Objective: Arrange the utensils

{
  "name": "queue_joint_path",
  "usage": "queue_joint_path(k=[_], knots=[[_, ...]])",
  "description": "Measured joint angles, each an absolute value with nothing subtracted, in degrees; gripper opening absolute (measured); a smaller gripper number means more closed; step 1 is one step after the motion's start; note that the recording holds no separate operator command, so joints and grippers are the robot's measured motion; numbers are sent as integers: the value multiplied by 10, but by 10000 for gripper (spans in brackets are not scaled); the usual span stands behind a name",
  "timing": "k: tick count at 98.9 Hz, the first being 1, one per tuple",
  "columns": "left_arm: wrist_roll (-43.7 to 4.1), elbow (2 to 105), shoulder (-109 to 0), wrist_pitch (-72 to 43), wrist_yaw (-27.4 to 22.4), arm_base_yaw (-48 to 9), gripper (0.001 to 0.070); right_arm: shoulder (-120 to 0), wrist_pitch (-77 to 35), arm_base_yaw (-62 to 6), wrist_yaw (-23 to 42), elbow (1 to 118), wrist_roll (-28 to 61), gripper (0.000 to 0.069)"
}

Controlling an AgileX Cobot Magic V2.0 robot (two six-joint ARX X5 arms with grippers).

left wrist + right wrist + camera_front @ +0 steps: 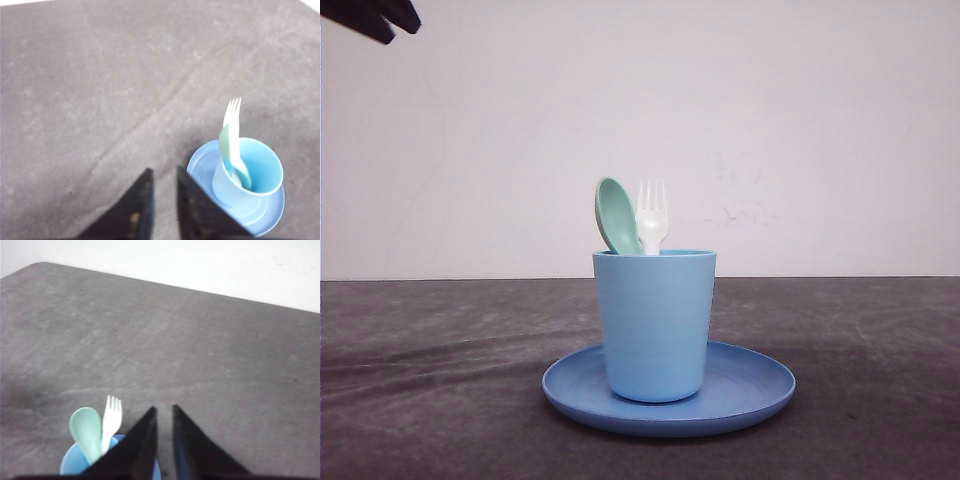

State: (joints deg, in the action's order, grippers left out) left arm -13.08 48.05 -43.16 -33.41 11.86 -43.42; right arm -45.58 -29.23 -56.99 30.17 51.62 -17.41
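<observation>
A light blue cup (654,325) stands upright at the middle of a round blue plate (760,385) on the dark grey tabletop (420,380); both utensils stand in the cup, handles down, heads above the rim. The mint-green spoon (617,215) leans toward the robot's left, its oval bowl tilted; the white fork (652,214) rises just beside it on the right, tines up — the two heads touch or nearly touch, and I cannot tell which.

In the left wrist view the left gripper (164,176) hangs above bare tabletop beside the plate (200,160); its dark fingers (140,200) stand a narrow gap apart and hold nothing; the cup (260,172), spoon (226,145) and fork (232,111) sit off to one side, apart from it.

In the right wrist view the right gripper (164,412) is likewise released — fingers (187,440) slightly parted, nothing between them; the spoon (86,430) and fork (112,419) stand in the cup (74,464) next to the fingers, untouched.

A dark arm part (380,15) juts into the upper left corner of the front view, against the white wall (820,120).
</observation>
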Motion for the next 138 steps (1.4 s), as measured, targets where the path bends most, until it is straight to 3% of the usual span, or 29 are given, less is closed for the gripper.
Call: queue_joint_path(k=[18, 101, 119, 138], knots=[[-131, 481, -432, -324, 119, -434, 25, -456, -292, -570, 316, 516, -174, 4], [-124, 481, -430, -324, 122, -431, 25, -456, -292, -570, 316, 516, -174, 4], [-96, 481, -410, -301, 132, -377, 25, -456, -292, -570, 316, 516, -174, 4], [-76, 460, -389, -273, 132, -277, 25, -456, -292, -570, 316, 516, -174, 4]])
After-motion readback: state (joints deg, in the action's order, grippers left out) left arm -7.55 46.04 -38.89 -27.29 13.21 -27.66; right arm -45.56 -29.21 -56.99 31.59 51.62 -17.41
